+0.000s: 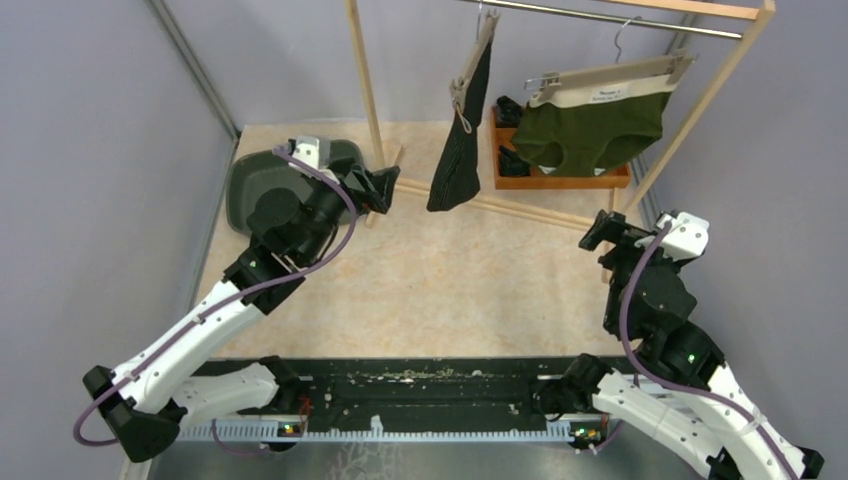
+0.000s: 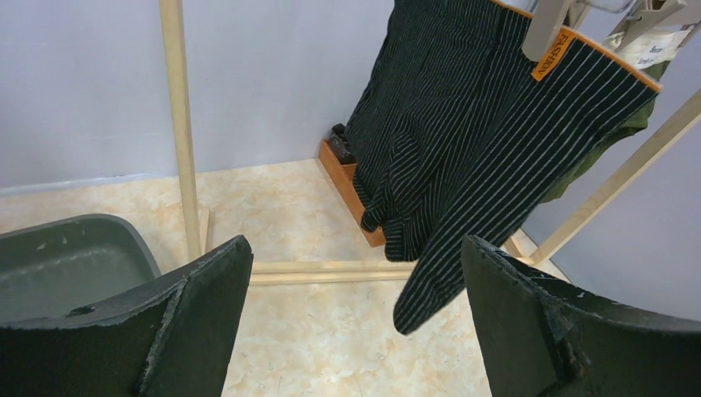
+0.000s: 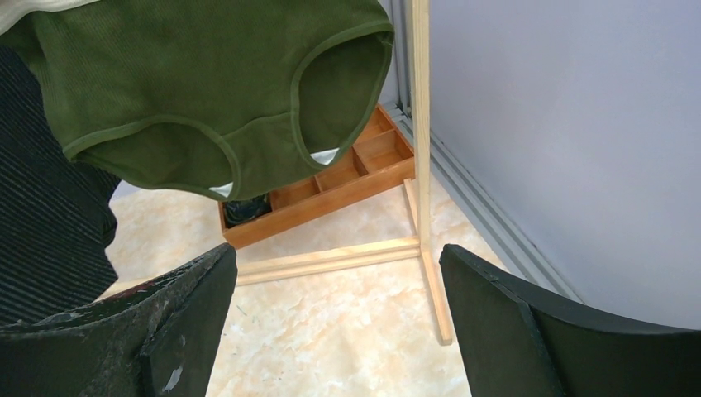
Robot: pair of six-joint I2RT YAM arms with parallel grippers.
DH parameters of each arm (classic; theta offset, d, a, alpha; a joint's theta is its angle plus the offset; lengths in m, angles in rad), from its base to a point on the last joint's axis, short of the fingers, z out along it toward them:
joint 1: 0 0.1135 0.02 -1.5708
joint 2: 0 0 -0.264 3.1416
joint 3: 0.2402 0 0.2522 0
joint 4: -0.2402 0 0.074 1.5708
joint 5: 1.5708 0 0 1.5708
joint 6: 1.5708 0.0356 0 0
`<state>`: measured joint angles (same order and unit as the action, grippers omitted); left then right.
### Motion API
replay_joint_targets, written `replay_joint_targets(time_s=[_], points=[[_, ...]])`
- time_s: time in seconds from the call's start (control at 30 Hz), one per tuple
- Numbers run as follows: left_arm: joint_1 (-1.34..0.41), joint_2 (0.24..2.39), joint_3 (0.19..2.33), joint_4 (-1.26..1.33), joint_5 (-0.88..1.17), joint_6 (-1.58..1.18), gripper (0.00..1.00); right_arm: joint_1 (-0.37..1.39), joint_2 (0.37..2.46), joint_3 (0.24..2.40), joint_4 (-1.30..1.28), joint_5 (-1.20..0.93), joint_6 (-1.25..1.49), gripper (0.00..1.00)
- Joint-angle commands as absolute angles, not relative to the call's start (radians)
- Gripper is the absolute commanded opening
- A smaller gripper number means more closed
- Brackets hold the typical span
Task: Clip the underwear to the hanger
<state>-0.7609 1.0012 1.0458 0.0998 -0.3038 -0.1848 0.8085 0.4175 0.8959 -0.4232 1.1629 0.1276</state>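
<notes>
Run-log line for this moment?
left gripper open | right gripper open | green fabric underwear clipped on grey hanger | black striped underwear hung

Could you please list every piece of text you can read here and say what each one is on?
"FASHION", probably, with the first letter partly hidden: orange tab on the striped underwear.
Small printed lines, too blurred to read: white waistband of the green underwear.
No other text shows.
</notes>
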Motion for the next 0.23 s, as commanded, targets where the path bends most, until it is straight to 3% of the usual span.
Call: replay_joint_targets(time_s=[0.0, 0.2], points=[[-0.756, 0.988, 1.034, 0.151, -0.295, -0.175, 1.0, 0.804, 0.452, 0.904, -0.375, 1.166, 0.103, 0.92], [-0.756, 0.998, 1.049, 0.108, -0.313, -0.186, 1.0, 0.805, 0.465, 0.9, -0.355, 1.154, 0.103, 0.92]])
